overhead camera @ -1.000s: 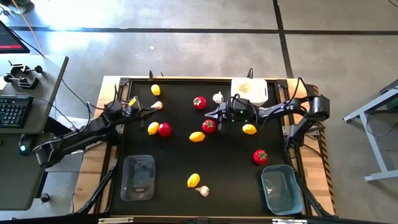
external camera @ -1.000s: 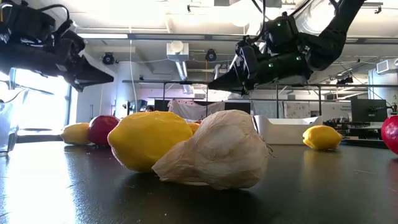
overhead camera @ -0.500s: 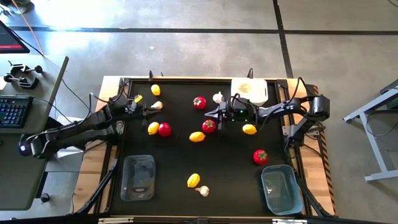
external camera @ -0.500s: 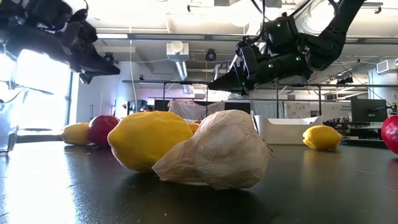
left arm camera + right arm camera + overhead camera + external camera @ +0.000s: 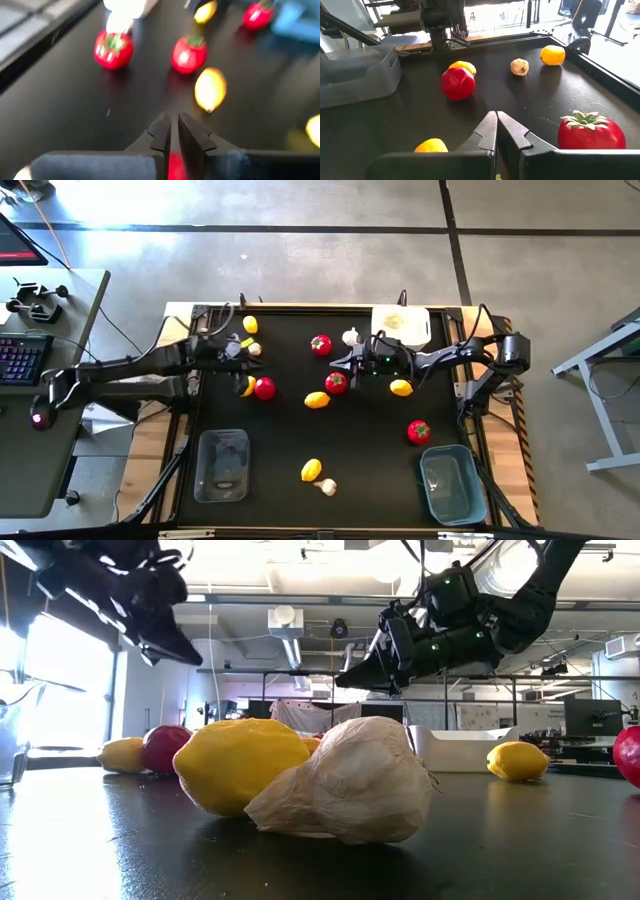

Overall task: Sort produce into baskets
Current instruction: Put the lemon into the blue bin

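Grey concrete floor (image 5: 300,260) with dark seams, a desk (image 5: 40,360) at left, ceiling ducts (image 5: 290,625) beyond.

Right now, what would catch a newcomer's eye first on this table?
Bright toy produce scattered over the black table: red tomatoes, yellow lemons and garlic bulbs. Two dark arms hang over it, the left gripper near the far-left pieces, the right gripper mid-table, with tubs at three corners.

Daylight falls evenly over the matte black tabletop (image 5: 300,430) in the high view, with only faint shadows. The low view is backlit: a window at its left edge and ceiling lamps blow out to white, leaving both arms as dark silhouettes. The left wrist view is blurred throughout; the right wrist view stays sharp.
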Available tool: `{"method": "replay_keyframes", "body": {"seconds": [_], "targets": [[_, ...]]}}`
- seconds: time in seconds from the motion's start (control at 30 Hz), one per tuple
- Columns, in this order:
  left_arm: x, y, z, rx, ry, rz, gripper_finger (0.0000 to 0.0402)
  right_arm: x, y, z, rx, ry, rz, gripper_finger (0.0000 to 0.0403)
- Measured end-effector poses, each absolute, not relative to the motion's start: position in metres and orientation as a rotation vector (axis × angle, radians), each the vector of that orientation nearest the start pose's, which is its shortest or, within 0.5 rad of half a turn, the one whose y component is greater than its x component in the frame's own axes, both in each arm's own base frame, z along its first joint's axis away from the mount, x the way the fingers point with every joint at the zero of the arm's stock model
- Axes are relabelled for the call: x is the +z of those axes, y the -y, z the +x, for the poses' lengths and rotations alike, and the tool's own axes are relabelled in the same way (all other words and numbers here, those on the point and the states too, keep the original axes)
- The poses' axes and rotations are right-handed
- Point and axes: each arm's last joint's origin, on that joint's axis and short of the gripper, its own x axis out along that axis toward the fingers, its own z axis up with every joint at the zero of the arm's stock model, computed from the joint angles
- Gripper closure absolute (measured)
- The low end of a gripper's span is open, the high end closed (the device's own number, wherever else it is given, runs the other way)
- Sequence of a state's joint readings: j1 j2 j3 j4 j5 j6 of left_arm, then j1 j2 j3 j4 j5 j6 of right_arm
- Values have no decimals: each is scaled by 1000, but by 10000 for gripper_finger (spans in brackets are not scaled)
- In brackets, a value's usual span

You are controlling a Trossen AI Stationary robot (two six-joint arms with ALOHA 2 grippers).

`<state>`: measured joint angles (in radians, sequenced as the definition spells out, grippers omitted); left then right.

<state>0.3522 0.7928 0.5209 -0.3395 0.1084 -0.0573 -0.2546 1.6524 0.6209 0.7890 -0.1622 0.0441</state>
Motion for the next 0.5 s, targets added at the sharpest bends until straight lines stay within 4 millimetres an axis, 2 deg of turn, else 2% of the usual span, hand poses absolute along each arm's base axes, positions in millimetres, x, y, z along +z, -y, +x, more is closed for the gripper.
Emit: {"method": "replay_keyframes", "body": {"seconds": [0.3, 0.5], "targets": [[248, -52, 165, 377, -1017, -344, 298, 162, 74, 303, -97, -256, 94, 402], [231, -53, 169, 462, -1248, -486, 227, 161, 74, 303, -98, -267, 97, 402]]}}
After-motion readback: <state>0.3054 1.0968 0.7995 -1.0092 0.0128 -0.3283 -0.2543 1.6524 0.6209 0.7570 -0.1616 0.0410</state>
